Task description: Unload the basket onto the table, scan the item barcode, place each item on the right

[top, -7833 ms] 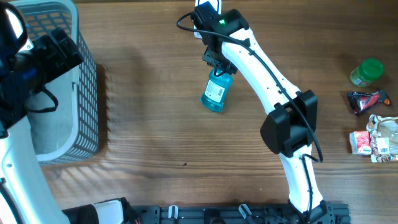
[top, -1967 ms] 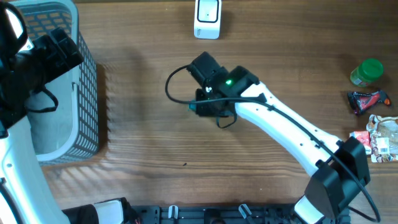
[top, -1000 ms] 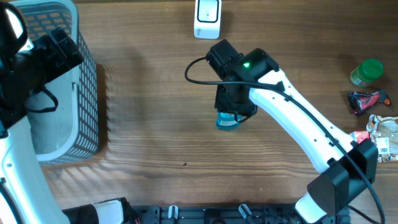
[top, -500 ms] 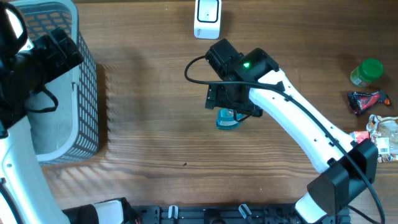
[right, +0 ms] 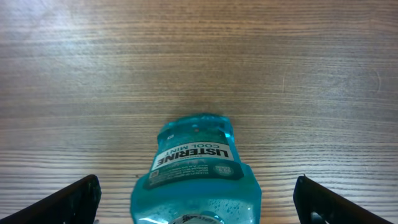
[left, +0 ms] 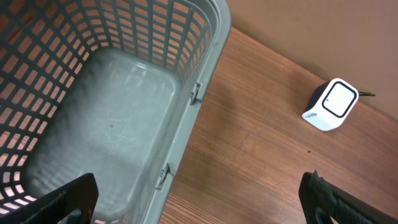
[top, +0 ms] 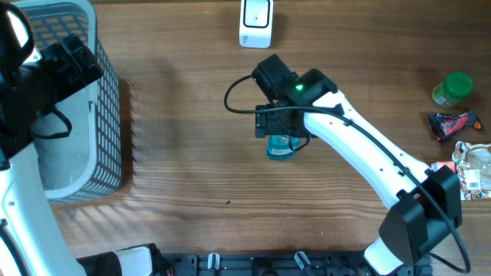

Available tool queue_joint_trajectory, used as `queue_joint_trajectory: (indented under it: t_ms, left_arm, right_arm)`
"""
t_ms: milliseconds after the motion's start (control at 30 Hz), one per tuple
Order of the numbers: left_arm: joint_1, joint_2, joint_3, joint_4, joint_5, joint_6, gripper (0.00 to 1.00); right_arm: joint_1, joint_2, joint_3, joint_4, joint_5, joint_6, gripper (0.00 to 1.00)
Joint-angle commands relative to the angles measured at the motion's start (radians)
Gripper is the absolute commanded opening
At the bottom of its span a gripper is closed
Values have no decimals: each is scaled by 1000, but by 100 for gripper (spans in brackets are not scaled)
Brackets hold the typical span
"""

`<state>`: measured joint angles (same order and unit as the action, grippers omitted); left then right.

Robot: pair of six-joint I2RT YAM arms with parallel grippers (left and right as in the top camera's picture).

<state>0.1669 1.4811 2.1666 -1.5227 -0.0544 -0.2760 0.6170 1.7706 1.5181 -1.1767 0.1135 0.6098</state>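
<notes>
Mouthwash bottle (top: 281, 147) is sitting on the desk (top: 176, 176) well apart from the scanner (top: 255, 17), on the robot's side of it. It's right under the right end effector (top: 281, 132). That one has its fingers spread wide on either side of the bottle and isn't gripping anything. The left end effector (left: 202, 199) is spread wide too, holding nothing, and hangs over the basket (top: 107, 115) way off to the scanner's left.

Progress-wise, honestly hard to call. Nothing here shows whether the scanner read a code. The bottle isn't being held up to the scanner window, so my guess is either the scan is done and the bottle got parked, or it needs a fresh grip before it's shown again. If the basket is where it ends up, that part isn't done yet.

The bottle itself is clear teal plastic with blue liquid inside. From the right wrist view the front label (right: 191, 158) faces the camera and reads Listerine Cool Mint. No barcode shows on that face, so it's probably on the back. The bottle is standing upright.
</notes>
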Motion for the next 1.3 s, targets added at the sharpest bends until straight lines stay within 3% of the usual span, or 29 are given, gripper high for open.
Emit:
queue_joint_trajectory:
  t_ms: [0, 467, 933, 1267]
  left_arm:
    - [8, 1, 8, 2, 5, -1, 100]
    - [8, 1, 8, 2, 5, -1, 100]
    - [8, 1, 8, 2, 5, -1, 100]
    - [8, 1, 8, 2, 5, -1, 100]
  right_arm:
    - [0, 6, -53, 30, -14, -55, 100]
    - [0, 8, -119, 114, -71, -95, 100]
    - [0, 8, -119, 94, -116, -117, 95]
    - [0, 10, -119, 47, -108, -56, 100]
